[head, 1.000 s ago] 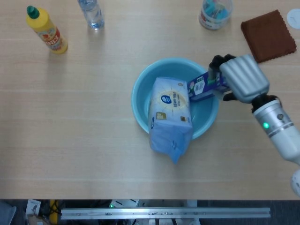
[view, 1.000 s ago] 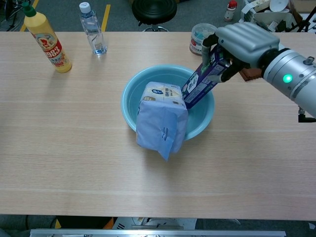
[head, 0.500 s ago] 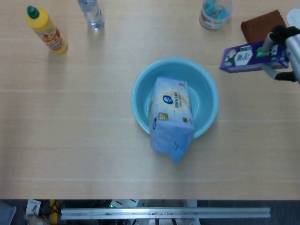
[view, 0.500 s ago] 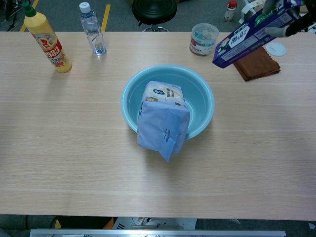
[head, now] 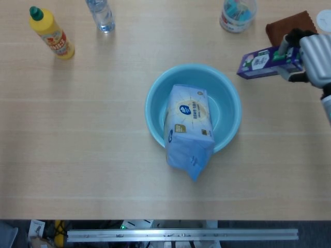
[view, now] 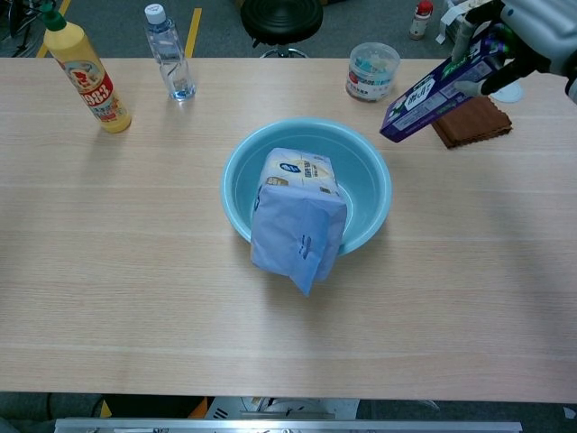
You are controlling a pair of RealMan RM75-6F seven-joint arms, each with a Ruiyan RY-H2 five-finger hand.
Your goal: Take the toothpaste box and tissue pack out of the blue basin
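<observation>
One item out: right hand [head: 313,54] fingers gripping toothpaste box [head: 266,61] right of blue basin [head: 231,98]; tissue pack [head: 188,129] inside, overhanging near rim.

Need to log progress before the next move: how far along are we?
Done: toothpaste box is out of the blue basin. In hand: right hand holds it above the table, not yet set down. Left: tissue pack sits in the basin, overhanging the rim.

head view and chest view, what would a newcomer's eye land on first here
The blue basin mid-table, with a big tissue pack leaning out over its near rim. Next, the right hand at the far right, holding a purple toothpaste box above the table near a brown cloth.
</observation>
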